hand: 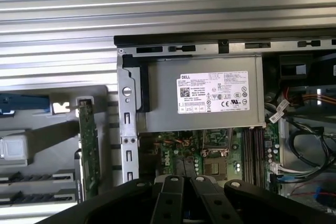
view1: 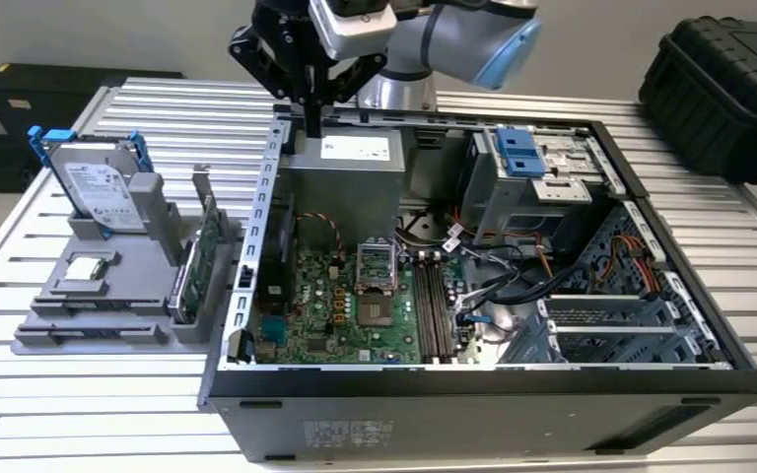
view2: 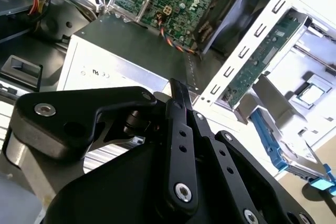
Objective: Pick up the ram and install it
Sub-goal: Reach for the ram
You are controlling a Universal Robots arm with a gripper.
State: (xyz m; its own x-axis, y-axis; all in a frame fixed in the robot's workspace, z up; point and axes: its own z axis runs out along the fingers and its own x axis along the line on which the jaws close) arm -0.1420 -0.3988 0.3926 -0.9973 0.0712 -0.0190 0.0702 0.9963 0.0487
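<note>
Ribbed metal surface (view1: pixel 129 108) carries an open computer case (view1: pixel 484 394) and, on the exterior view's left, a grey holder (view1: pixel 90 330) with a hard drive (view1: pixel 90 187) standing in it. In that view the tool (view1: pixel 312 128) hangs over the power supply (view1: pixel 346 163) at the far end of the case, its fingers drawn together with nothing between them. An expansion card stands on its long edge in the holder, just beside the case's outer side wall and well apart from the tool. I judge that closeness to be the main hazard. A descent slightly off line could strike the case edge or the holder, and a thin board pinched off-centre could tilt. Loose cables also lie near the memory slots (view1: pixel 434 305). The expansion card's long axis runs from far to near alongside the case wall, its flat faces turned towards the exterior view's left and right. In the second wrist view the tool (view2: pixel 176 85) again looks closed and empty above the power supply, and the expansion card shows beyond the pale case frame. In the first wrist view the expansion card appears as a narrow green strip outside the case wall, roughly parallel to the slots (hand: pixel 252 150) inside.
</note>
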